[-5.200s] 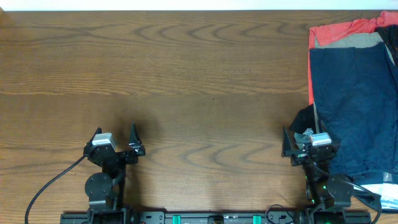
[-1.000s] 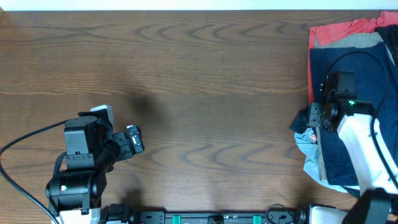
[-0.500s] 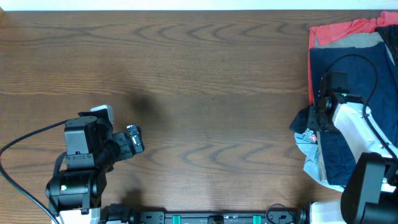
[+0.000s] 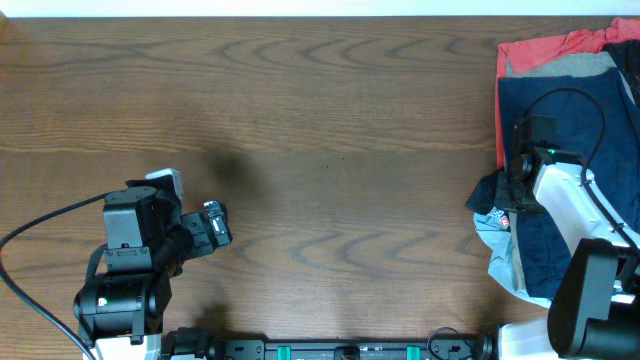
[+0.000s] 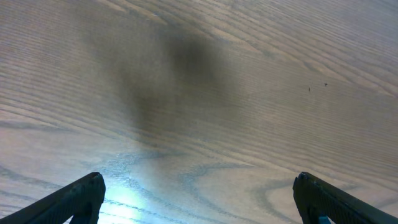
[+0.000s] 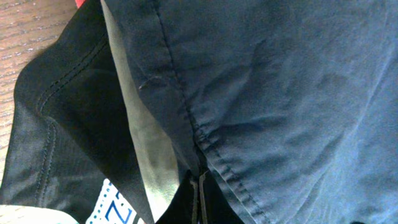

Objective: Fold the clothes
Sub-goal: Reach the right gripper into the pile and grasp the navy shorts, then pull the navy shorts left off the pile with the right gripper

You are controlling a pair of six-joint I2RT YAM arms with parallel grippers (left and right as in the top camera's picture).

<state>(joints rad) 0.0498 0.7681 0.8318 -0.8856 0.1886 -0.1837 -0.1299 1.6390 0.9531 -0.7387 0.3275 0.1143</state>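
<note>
— Shorts (image 4: 570,120): where?
— Far right of desk (image 4: 330,120). Navy, wrinkled, topmost on a pile over khaki cloth (image 4: 560,68) and red cloth (image 4: 540,48). Cut off by the overhead view's right edge.
— Right hand (image 6: 199,186)?
— Down at the shorts' left edge, pinched narrow on the stitched hem. Visible from overhead just left of its own white arm (image 4: 565,200).
— Anything beside it?
— Black cloth (image 6: 56,137) bunched just left, with a strip of khaki between. Below, a white label (image 6: 115,208) with blue print, cropped and unreadable.
— Left hand (image 5: 199,193)?
— Well apart, at lower left. Spread wide above bare wood, holding nothing. Only two dark fingertips visible, at the wrist view's bottom corners.
</note>
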